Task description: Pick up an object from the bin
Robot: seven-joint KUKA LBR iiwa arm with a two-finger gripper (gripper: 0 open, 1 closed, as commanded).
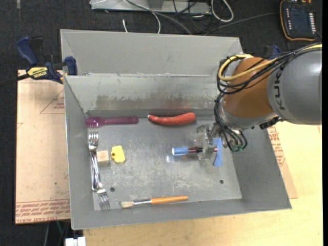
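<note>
My gripper [208,149] sits low over the right-centre floor of the grey sheet-metal bin [154,88]. I cannot tell whether it is parted or closed. Just beside it on the left lies a small tool [180,151] with a blue cylindrical end and a thin dark-red shaft pointing at me.

Along the back wall:
- a smooth curved red sausage [171,118]
- a purple plastic spoon [110,121]

At the left, well apart from me:
- metal forks [94,163]
- a beige block [103,157]
- a yellow piece [118,154]

Near the front lies a brush [154,201] with an orange handle.

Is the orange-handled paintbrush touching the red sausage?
No, the paintbrush lies along the front while the red sausage lies along the back, well apart.
</note>
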